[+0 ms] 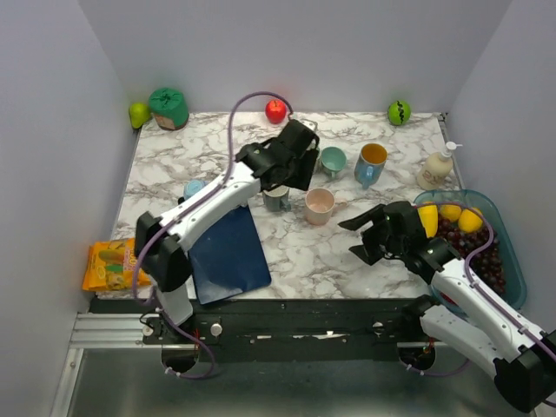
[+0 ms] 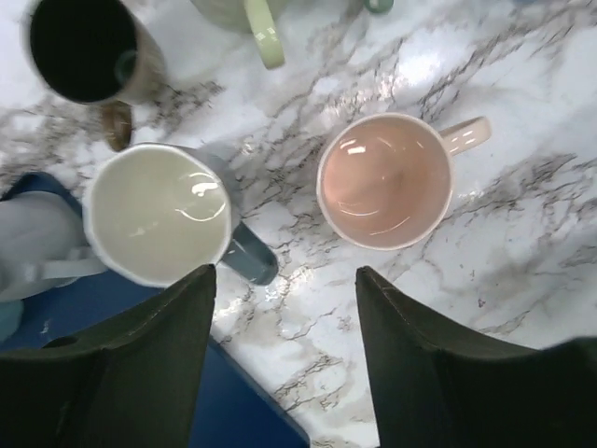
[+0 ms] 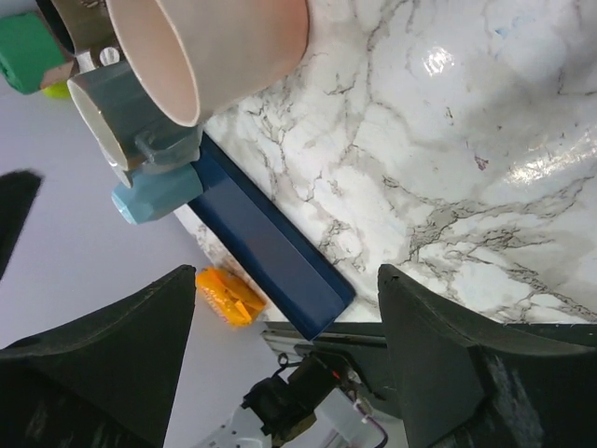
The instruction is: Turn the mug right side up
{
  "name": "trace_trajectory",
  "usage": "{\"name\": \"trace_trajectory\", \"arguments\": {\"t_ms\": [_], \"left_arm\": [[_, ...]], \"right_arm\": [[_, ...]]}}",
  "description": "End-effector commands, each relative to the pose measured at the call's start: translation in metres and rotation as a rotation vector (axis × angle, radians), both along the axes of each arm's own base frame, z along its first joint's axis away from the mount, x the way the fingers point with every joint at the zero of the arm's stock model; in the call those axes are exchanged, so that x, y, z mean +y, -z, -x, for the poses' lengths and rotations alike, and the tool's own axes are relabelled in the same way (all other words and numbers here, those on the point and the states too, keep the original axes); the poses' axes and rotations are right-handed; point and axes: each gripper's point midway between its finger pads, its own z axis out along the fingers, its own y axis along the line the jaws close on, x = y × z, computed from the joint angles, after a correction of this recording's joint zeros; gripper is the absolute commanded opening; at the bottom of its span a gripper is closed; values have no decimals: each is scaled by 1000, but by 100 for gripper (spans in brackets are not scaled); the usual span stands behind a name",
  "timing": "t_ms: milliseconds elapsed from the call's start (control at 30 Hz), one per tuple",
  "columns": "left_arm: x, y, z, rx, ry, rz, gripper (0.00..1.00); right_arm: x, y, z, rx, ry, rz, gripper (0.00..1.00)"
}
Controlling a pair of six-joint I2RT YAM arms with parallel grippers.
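A grey-blue mug [image 2: 159,213] with a cream inside stands upright on the marble table, mouth up, its handle pointing to the right. My left gripper [image 2: 284,280] hovers just above it, open, with nothing between its fingers. In the top view the same mug [image 1: 276,199] sits under the left gripper [image 1: 291,178]. Beside it a pink mug [image 2: 385,180] also stands upright. Near the table's front right, my right gripper [image 1: 358,239] is open and empty, a short way from the pink mug [image 1: 319,206]. In the right wrist view the right gripper [image 3: 287,280] faces both mugs.
A teal mug [image 1: 333,161], a blue mug with an orange inside [image 1: 371,163] and a small light-blue cup [image 1: 194,188] stand nearby. A dark blue tray [image 1: 228,252] lies at the front left, an orange bag [image 1: 111,265] off the table's left edge. A fruit bin [image 1: 508,252] and a soap bottle [image 1: 437,168] are on the right.
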Motion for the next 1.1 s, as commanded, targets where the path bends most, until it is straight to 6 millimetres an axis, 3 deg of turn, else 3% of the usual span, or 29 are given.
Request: {"name": "trace_trajectory", "arguments": {"t_ms": [0,33,67,100,133,167,200,267,367,467,800,1067], "left_arm": [[61,-62,-1,-190,-158,45,75],[72,-63,0,-204,-183,41,77],[88,-49,4,-195,-213,2,79],[106,-59,8,-223,-256,15,83],[118,-58,8,-239,-304,3,85],[131,-42,15,-215,-334,-20,86],[143,-46,17,-217,-404,20,89],[153,-27,26,-179,-464,35,89],[155,-7,30,-143,-566,103,89],[160,12,23,-116,-702,130,89],[178,91,-23,27,-1060,166,89],[184,101,-52,-18,-1138,167,87]], "right_arm": [[-13,-14,-12,-103,-45,163,87],[-14,-18,-14,-125,-63,185,88],[-14,-26,-17,-169,-103,225,88],[-15,-27,-19,-181,-123,251,88],[-15,-30,-21,-205,-143,276,88],[-15,-38,-25,-256,-198,324,88],[-15,-38,-26,-263,-222,349,88],[-17,-39,-27,-277,-271,404,88],[-19,-42,-28,-287,-292,432,88],[-19,-41,-28,-287,-301,442,88],[-13,-32,-24,-260,-348,429,88],[2,-37,-19,-261,-457,394,88]]}}
